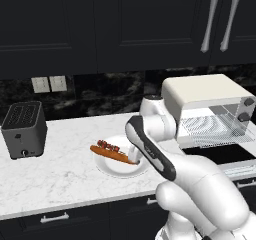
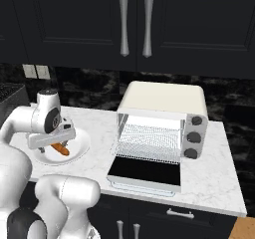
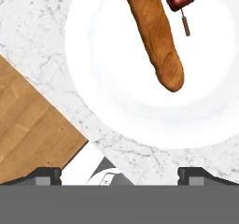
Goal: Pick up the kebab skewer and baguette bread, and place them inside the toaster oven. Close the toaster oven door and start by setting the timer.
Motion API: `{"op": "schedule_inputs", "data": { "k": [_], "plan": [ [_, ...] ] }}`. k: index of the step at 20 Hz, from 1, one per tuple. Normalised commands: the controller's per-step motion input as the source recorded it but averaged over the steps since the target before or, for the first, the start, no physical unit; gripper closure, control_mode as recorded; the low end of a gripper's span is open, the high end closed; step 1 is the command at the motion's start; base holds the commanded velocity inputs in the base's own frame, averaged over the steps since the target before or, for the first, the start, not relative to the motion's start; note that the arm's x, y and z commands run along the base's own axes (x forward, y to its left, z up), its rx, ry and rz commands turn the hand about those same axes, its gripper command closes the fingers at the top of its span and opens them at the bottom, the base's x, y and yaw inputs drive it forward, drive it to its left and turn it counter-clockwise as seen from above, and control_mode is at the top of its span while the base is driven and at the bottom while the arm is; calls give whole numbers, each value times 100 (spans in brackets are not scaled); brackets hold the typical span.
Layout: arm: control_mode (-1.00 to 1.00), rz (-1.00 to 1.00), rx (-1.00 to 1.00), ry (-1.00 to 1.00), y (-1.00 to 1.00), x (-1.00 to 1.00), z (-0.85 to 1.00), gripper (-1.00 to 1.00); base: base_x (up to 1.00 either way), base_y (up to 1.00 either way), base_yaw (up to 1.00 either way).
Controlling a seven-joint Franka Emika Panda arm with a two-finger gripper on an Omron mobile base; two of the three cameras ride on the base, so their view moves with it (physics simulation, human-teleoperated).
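White marble counter (image 1: 60,169) bears smooth orange-brown baguette bread (image 3: 155,38) on plate (image 3: 107,92); tool (image 3: 119,174) spread, holding nothing.

White marble worktop (image 1: 60,174) and the items resting directly on it.
A white plate (image 1: 112,166) sits near the middle of the worktop; a black slot toaster (image 1: 24,129) stands well apart at the left, toward the dark backsplash. The cream-white toaster oven (image 2: 164,121) stands at the right, its door (image 2: 144,172) folded down flat toward the front edge, exposing the wire rack. The stone is pale with faint grey veining.
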Motion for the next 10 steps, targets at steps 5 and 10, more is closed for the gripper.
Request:
{"op": "schedule_inputs", "data": {
  "k": [5, 10],
  "plan": [
    [-100, 8, -5, -1, 1, 43, -26, -100, 0, 0, 0],
    [-100, 0, 4, -3, 1, 35, -22, -100, 0, 0, 0]
  ]
}}
